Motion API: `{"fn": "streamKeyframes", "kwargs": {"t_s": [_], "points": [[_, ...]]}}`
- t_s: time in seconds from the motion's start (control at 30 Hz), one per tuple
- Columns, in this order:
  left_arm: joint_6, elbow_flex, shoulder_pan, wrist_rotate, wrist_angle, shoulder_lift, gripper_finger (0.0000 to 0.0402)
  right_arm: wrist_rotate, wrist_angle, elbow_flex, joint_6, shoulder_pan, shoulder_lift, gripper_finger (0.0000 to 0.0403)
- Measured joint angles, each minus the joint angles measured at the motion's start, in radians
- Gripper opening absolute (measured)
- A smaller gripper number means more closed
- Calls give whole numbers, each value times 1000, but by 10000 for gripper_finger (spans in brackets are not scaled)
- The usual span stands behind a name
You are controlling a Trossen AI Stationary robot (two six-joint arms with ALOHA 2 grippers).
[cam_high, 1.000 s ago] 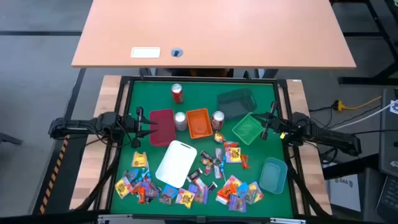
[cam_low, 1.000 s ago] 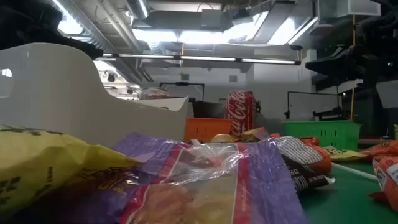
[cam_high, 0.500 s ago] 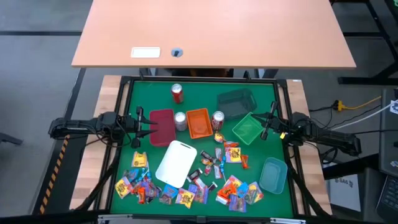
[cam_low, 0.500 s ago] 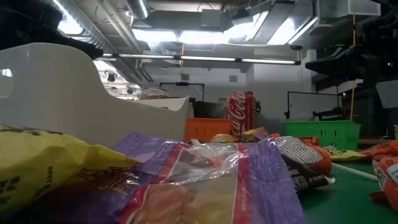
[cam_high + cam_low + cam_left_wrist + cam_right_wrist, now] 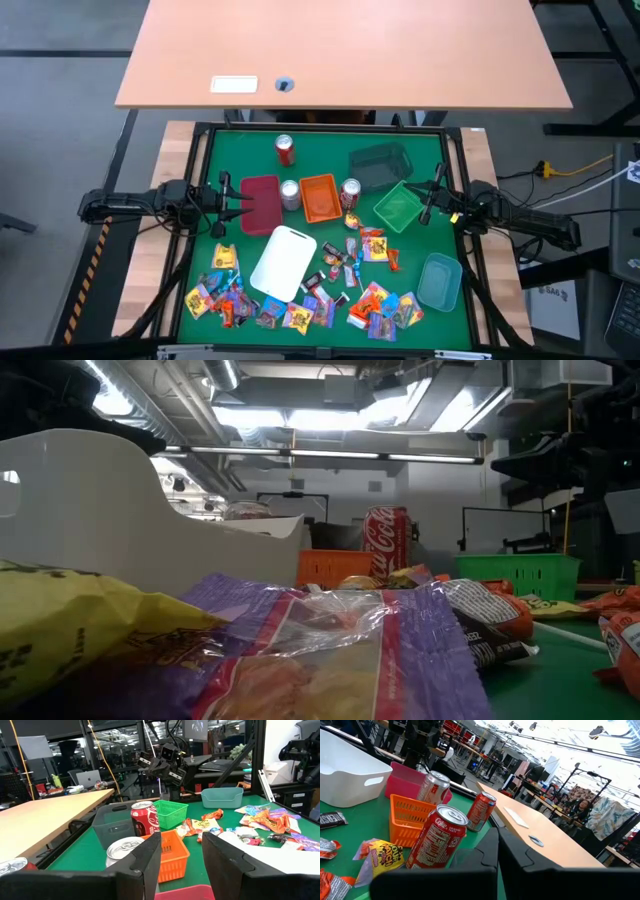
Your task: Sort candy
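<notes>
The candy lies loose on the green mat, most of it along the near edge (image 5: 228,295) and at the near right (image 5: 384,308), with a few pieces mid-table (image 5: 372,245). It fills the low view's foreground (image 5: 330,650). My left gripper (image 5: 243,203) hangs level at the table's left side, beside the dark red tray (image 5: 261,204), and its fingers stand open (image 5: 181,845) with nothing between them. My right gripper (image 5: 428,205) hangs level at the right side by the green basket (image 5: 398,207), shut (image 5: 498,837) and holding nothing.
An orange tray (image 5: 319,197), a dark grey tray (image 5: 380,163), a white tray (image 5: 284,262) and a teal tray (image 5: 439,280) stand on the mat. Three soda cans stand among them: one far (image 5: 285,150), two beside the orange tray (image 5: 290,193) (image 5: 350,192).
</notes>
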State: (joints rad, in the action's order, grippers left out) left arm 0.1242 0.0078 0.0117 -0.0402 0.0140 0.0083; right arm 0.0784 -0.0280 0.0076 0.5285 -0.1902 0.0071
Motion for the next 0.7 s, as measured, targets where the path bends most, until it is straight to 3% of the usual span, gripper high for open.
{"fn": "streamKeyframes", "kwargs": {"t_s": [0.47,0.7], "points": [[1,0,0,-1,0,0,132,-7,-10,-1,-7,0,0,5],[-16,0,0,2,0,0,132,-177,-17,-1,-357,1,0,5]]}}
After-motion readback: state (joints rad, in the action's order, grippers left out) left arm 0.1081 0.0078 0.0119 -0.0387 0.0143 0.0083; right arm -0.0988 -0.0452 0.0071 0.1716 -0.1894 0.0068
